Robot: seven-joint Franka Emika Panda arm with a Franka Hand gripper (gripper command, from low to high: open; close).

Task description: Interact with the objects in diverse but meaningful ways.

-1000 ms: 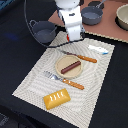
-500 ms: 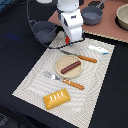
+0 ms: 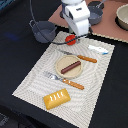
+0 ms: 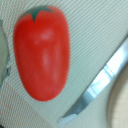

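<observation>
Tabletop scene with toy kitchen items, described from the exterior view's left to its right, each placed against the round plate (image 3: 59, 64) in the middle of a woven placemat (image 3: 30, 82) on a dark surface (image 3: 12, 50)

Far to the plate's upper left sits a small grey handled pot (image 3: 42, 31), off the mat. Just below the plate lies a fork (image 3: 62, 80), and below that, near the mat's front edge, the yellow scored bread loaf (image 3: 56, 98). On the plate rests the brown sausage (image 3: 71, 66).

Just above the plate, at the mat's far edge, lies the red tomato (image 3: 71, 39), and the white robot arm's tool (image 3: 76, 31) hangs right over it. Over the last second the arm has only shifted slightly above this spot, and it has just released the tomato, leaving it on the mat. The wrist view is nearly filled by the tomato (image 4: 42, 52), with a knife blade (image 4: 97, 85) beside it; no fingers show, but the gripper is wide open.

Right of the plate lies the knife (image 3: 80, 57), then the pale silvery flat piece (image 3: 98, 49)
</observation>
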